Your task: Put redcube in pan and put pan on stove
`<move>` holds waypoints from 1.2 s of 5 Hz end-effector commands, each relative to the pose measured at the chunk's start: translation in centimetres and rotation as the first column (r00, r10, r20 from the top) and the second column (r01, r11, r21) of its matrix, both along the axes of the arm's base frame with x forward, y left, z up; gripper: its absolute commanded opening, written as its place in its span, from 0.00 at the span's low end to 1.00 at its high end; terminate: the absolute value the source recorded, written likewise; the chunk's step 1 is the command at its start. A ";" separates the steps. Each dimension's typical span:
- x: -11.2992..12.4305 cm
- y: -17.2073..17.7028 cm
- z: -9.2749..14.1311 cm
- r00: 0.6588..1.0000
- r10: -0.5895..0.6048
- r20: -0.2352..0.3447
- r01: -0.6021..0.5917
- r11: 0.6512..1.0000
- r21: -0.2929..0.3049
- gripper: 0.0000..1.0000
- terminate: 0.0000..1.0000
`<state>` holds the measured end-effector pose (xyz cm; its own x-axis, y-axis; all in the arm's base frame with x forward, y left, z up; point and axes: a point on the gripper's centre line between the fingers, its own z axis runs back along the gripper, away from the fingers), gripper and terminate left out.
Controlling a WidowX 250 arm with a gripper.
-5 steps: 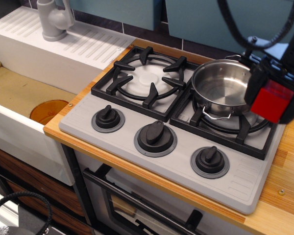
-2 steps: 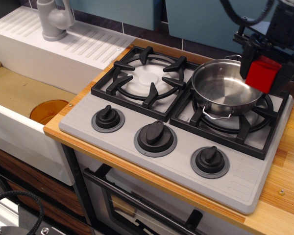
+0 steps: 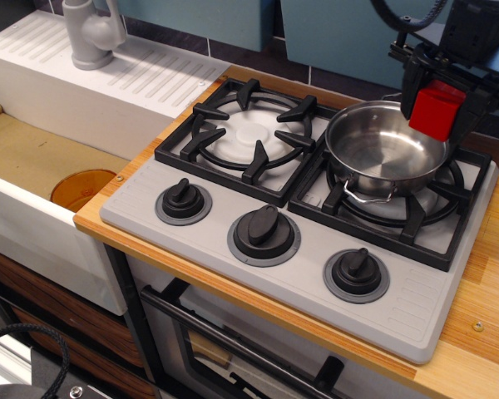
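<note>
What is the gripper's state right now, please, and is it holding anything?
Gripper: closed on the red cube, held above the far right rim of the steel pan.

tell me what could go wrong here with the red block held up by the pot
The gripper holds the red block over the pot's far right rim, not its middle, so a release now could bounce it onto the stove. Lowering from here could also knock the rim and shift the pot on its grate.
</note>
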<state>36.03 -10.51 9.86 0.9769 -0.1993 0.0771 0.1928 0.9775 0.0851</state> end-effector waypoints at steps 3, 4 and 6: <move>1.3 0.7 1.5 0.996 -0.027 0.090 0.028 1.000 -0.008 1.00 0.00; 1.1 0.5 1.9 0.996 -0.019 0.093 0.019 1.000 0.000 1.00 0.00; 0.7 0.7 3.9 0.994 -0.015 0.105 0.009 0.998 0.056 1.00 0.00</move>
<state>36.08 -9.30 9.78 0.9742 -0.2199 0.0508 0.2082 0.9625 0.1738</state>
